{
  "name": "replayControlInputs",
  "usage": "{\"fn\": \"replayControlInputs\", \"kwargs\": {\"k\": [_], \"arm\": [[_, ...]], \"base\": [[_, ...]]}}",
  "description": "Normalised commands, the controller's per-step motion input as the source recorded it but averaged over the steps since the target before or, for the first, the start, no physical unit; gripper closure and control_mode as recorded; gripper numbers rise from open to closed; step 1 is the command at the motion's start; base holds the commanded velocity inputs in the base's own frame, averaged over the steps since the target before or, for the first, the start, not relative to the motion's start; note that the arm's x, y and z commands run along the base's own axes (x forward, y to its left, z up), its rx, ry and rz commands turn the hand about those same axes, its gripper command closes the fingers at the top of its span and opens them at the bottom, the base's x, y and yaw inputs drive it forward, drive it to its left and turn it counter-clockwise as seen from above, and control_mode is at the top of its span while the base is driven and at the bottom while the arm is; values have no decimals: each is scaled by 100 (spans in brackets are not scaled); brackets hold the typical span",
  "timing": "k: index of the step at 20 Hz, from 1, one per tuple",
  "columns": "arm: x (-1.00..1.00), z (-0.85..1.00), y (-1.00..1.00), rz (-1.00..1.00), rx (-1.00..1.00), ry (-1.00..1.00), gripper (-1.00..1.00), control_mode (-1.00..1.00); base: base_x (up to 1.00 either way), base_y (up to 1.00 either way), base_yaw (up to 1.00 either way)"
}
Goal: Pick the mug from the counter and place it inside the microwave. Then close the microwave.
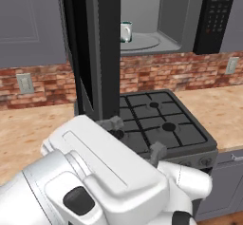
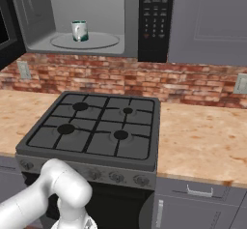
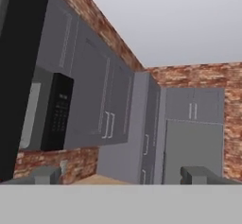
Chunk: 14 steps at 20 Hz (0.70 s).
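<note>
The mug (image 1: 126, 32) (image 2: 79, 30), pale with a teal rim, stands upright on the round turntable inside the microwave (image 1: 218, 15) (image 2: 154, 20). The microwave's dark door (image 1: 92, 48) hangs wide open, swung out to the left. My gripper (image 1: 135, 136) (image 3: 122, 176) is open with nothing between its fingers. It hovers in front of the stove, up beside the open door at the door's own height and well away from the mug. In the hand view the door's black edge (image 3: 19, 76) fills the left side, next to the keypad (image 3: 59, 109).
A black gas stovetop (image 1: 156, 122) (image 2: 96, 126) sits under the microwave, with the tan counter (image 1: 23, 129) (image 2: 202, 141) on both sides. Behind runs a brick wall with outlets (image 1: 24, 83) (image 2: 240, 83). Grey wall cabinets (image 2: 212, 20) flank the microwave.
</note>
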Motion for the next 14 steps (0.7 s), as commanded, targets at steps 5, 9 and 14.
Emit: {"fn": "replayControlInputs", "kwargs": {"k": [5, 9, 14], "arm": [[38, -7, 37, 0, -2, 0, -100, -100], [35, -8, 31, 0, -1, 0, -100, -100], [26, -9, 33, -3, -2, 0, -100, -100]], "base": [[0, 0, 0], [0, 0, 0], [0, 0, 0]]}}
